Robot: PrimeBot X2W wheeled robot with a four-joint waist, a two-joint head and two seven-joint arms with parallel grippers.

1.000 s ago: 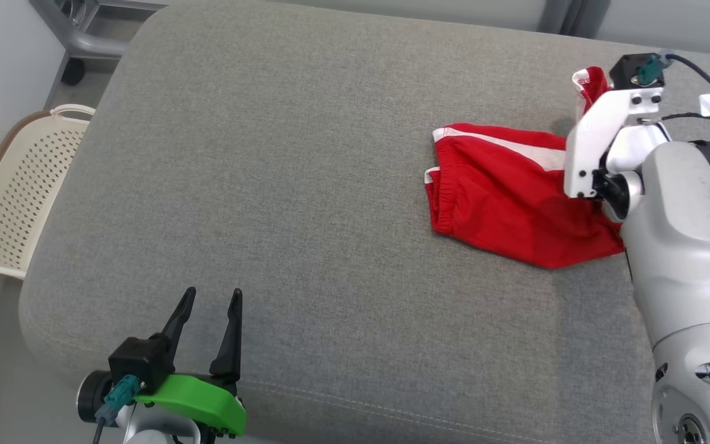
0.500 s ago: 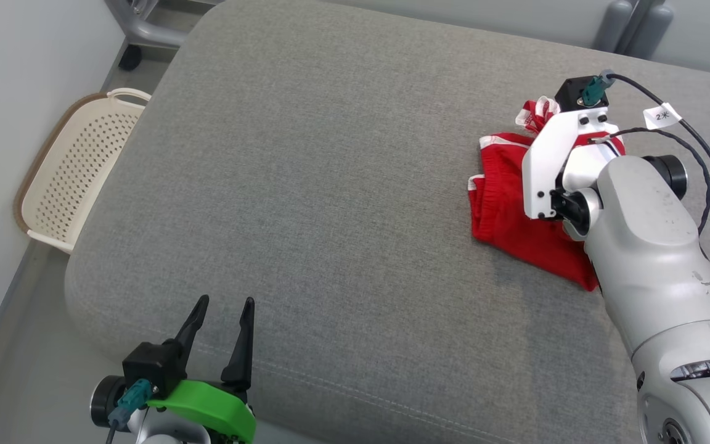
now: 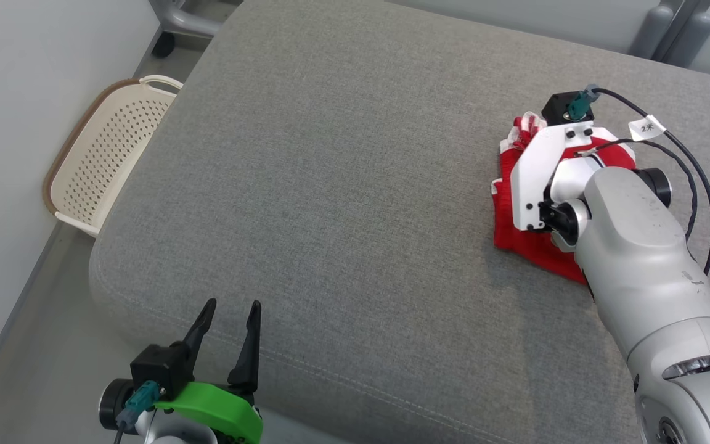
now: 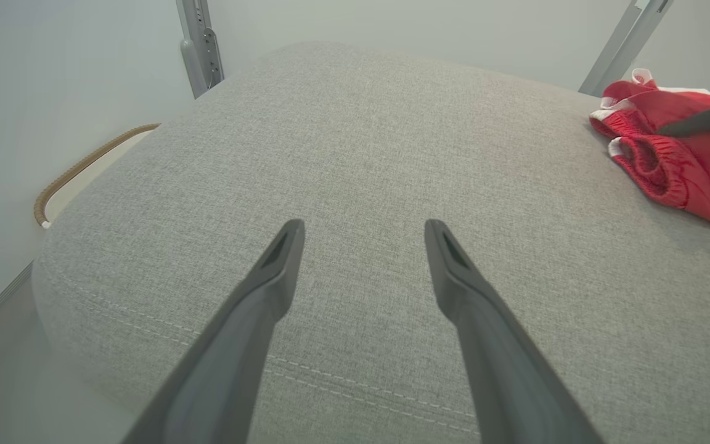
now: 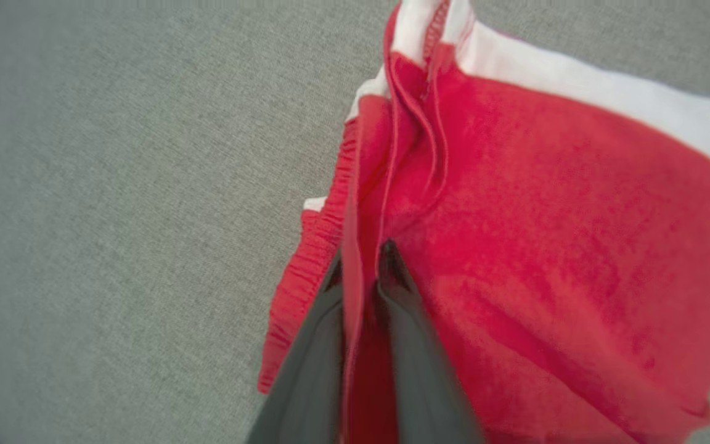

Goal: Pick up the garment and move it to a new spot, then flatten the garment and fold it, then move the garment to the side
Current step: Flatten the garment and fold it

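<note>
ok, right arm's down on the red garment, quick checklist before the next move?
1. Grip: ok, the right gripper pinches a fold of the garment.
2. Layers in that pinch: cannot tell.
3. Flatness: not ok, the garment lies bunched at the right of the cushion.
4. Other arm: ok, the left gripper is open and holds nothing, near the cushion's front edge.
5. Room to spread: ok, bare cushion lies left of the garment.
</note>
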